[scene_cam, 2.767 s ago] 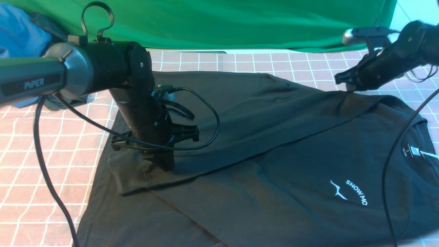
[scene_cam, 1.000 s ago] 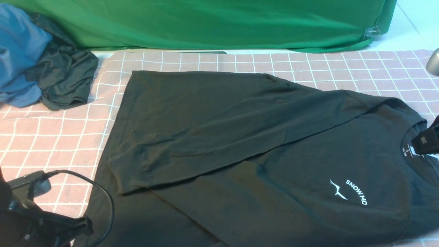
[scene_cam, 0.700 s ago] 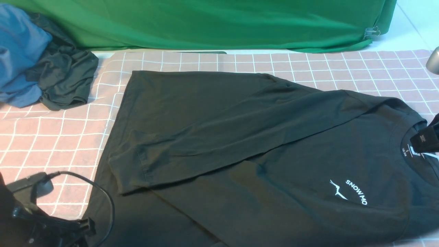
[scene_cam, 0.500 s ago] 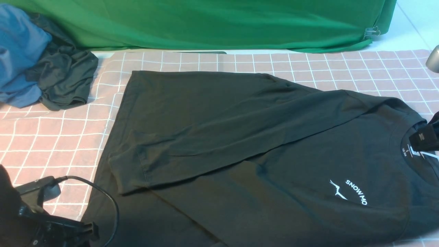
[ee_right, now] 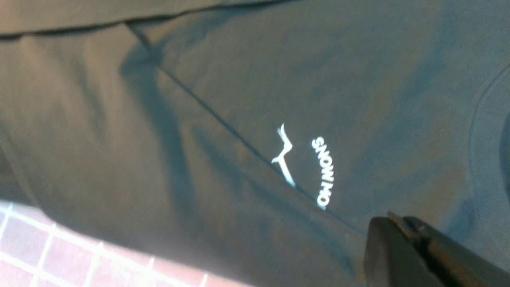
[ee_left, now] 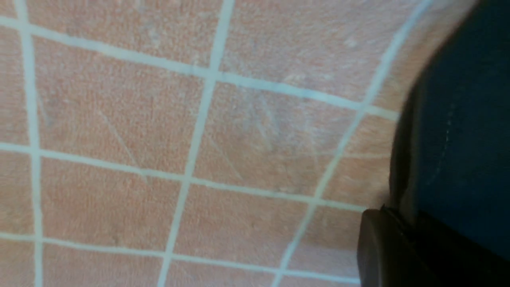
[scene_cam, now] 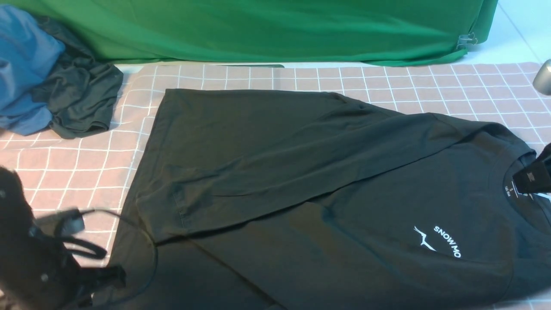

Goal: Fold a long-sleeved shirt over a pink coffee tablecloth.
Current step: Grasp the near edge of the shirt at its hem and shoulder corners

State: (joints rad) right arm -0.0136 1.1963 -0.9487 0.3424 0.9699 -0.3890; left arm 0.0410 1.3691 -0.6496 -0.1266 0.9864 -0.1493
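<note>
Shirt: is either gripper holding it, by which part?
Cannot be told: the left gripper is shut at the hem of the long-sleeved shirt, the right gripper shut in the air well above it; no cloth shows between either's jaws.

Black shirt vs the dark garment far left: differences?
The shirt lies spread out, one part folded over its body; the dark garment is crumpled in a heap. The shirt is far larger than the garment. The shirt bears a white print; the garment shows none. Both are dark and lie on the pink cloth.
</note>
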